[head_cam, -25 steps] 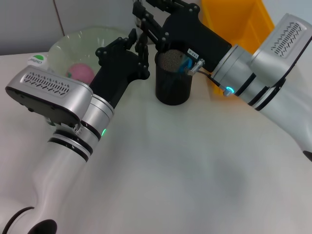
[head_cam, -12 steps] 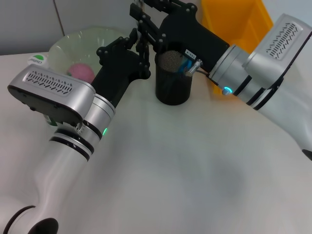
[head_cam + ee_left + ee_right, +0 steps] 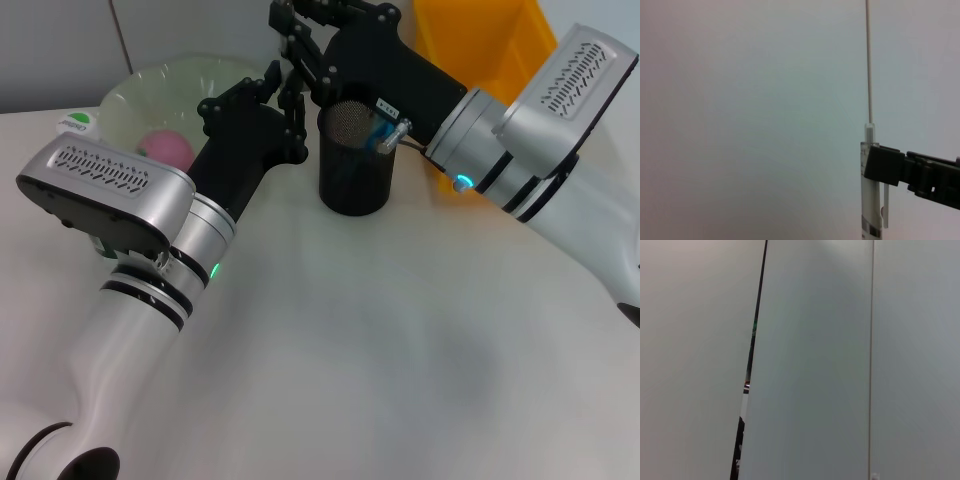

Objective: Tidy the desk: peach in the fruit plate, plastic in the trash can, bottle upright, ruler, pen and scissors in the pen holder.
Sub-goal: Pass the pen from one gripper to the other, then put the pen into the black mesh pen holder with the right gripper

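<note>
Both grippers crowd the top centre of the head view, above and left of the black mesh holder (image 3: pixel 354 160). The right gripper (image 3: pixel 300 30) reaches in from the right over the holder's rim, its fingers partly cut off by the frame's top edge; I cannot tell how far they are spread. The left gripper (image 3: pixel 285 95) sits just left of the holder, nearly closed on a pen. In the left wrist view a black finger (image 3: pixel 885 165) presses against an upright white pen (image 3: pixel 871 200), its lower end cut off. Blue handles show inside the holder. The peach (image 3: pixel 165 148) lies in the pale plate (image 3: pixel 140 90), upper left, half hidden by the left arm. A yellow bin (image 3: pixel 490 40) stands upper right.
</note>
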You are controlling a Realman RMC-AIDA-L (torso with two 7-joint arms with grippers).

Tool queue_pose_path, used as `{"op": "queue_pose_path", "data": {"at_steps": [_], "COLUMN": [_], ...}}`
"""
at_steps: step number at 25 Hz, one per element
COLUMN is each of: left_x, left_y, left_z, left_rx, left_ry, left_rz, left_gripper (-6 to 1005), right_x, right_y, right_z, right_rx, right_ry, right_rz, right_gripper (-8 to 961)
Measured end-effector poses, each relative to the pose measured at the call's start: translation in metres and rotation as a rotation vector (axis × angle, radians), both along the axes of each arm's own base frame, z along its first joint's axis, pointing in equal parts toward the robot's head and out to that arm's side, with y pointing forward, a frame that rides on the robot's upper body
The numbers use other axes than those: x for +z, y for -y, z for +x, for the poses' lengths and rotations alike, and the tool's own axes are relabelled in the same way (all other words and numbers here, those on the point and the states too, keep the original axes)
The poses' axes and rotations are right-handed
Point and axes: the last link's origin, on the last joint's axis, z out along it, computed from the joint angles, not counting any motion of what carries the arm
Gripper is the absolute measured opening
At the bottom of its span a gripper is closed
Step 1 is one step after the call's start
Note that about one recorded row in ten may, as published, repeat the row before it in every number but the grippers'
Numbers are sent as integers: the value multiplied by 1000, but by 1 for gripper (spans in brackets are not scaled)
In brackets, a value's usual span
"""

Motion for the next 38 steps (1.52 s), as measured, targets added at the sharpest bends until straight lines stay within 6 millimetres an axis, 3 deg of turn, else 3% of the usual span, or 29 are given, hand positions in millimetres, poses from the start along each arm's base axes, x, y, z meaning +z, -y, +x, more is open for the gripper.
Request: {"op": "queue_pose_path", "data": {"at_steps": [2,7,26,35,38], "left_x": [0,0,0,0,0], "left_y": [0,1,3,4,5], "left_z": [0,-1,0,0,-1], "left_rx": [1,0,-20,-23,-20], "left_ry": [0,1,-4,3,5], "left_rz": [0,1,-1,-6,-5], "left_gripper": [176,177,180,182,254], "right_x": [0,0,-1,-1,-1], "right_y": [0,0,1,0,1], "right_z": [0,0,0,0,0], "right_rx": [0,0,2,1,1], "right_ry": [0,0,2,3,3], "right_rz": [0,-1,-3,-3,-3], "right_gripper": [333,198,126,135,138]}}
